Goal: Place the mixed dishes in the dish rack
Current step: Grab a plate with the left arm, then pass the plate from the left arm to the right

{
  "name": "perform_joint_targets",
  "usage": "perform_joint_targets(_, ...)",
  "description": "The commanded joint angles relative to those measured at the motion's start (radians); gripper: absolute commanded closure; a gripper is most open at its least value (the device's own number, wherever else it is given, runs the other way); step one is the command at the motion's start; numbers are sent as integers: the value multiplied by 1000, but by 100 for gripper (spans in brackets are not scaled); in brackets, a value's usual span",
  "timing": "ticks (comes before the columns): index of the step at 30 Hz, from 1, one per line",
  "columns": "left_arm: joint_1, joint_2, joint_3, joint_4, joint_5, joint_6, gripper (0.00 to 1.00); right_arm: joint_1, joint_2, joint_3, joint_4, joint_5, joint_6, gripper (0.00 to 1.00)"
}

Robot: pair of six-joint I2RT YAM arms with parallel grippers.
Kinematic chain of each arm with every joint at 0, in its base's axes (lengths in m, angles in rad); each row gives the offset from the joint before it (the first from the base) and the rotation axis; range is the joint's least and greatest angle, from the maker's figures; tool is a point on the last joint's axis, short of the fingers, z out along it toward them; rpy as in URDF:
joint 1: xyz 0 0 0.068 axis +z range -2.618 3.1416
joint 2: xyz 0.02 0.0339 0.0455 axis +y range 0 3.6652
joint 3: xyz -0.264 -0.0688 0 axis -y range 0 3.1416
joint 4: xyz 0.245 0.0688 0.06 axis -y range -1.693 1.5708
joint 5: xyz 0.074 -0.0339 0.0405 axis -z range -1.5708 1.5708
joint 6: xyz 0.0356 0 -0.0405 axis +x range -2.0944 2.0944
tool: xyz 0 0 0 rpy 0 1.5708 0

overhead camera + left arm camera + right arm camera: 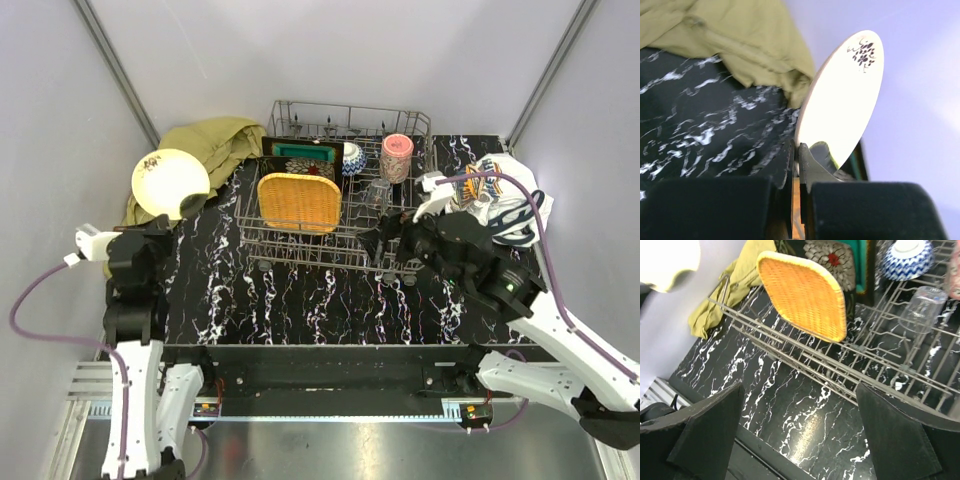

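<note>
Pinching the rim of the cream round plate (170, 182), probably stiff, slick and breakable, the left fingers (809, 172) hold it left of the dish rack (330, 262); right fingers (705, 430) spread.

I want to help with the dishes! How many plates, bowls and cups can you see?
Plates: 4 (cream plate, orange plate, floral plate, teal plate)
Bowls: 1 (blue-and-white bowl)
Cups: 2 (pink cup, clear glass)
Total: 7
</note>
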Motion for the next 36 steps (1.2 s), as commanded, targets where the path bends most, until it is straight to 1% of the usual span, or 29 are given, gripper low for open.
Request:
perform_joint_targets(1, 2, -81, 143, -57, 79, 65, 100, 7, 60, 69, 64, -76, 13, 0)
perform_joint_targets(5, -18, -87, 253, -98, 148, 84, 100, 6, 125, 124, 151, -156, 8, 0)
perform_joint_targets(7, -20, -72, 287, -91, 226, 81, 100, 6, 158, 169, 191, -196, 8, 0)
perform_joint_targets(8, -20, -47, 296, -80, 259, 75, 100, 6, 190, 184, 210, -254, 7, 0)
perform_joint_targets(9, -21, -32, 303, -72, 331, 61, 100, 6, 207, 198, 225, -282, 8, 0)
perform_joint_targets(10, -20, -18, 304, -59, 361, 58, 100, 6, 222, 230, 260, -312, 7, 0)
perform_joint_targets(11, -20, 2, 301, -43, 381, 53, 100, 7, 254, 249, 274, -370, 8, 0)
perform_joint_targets(14, -20, 14, 269, 4, 421, 45, 100, 6, 291, 295, 352, -455, 34, 1)
perform_joint_targets(16, -20, 34, 257, 29, 468, 36, 100, 6, 309, 328, 389, -472, 51, 0)
perform_joint_targets(19, -29, 65, 247, 83, 536, 16, 100, 7, 404, 390, 389, -484, 41, 0)
perform_joint_targets(24, -73, 77, 247, 136, 554, 19, 100, 4, 526, 465, 391, -452, -4, 0)
perform_joint_targets(28, -95, 95, 254, 156, 567, 19, 100, -6, 654, 557, 389, -434, -18, 0)
perform_joint_targets(33, -95, 89, 249, 167, 585, 16, 100, -29, 737, 623, 398, -397, -18, 0)
perform_joint_targets(36, -95, 82, 238, 167, 594, 16, 100, -54, 774, 629, 430, -394, 8, 1)
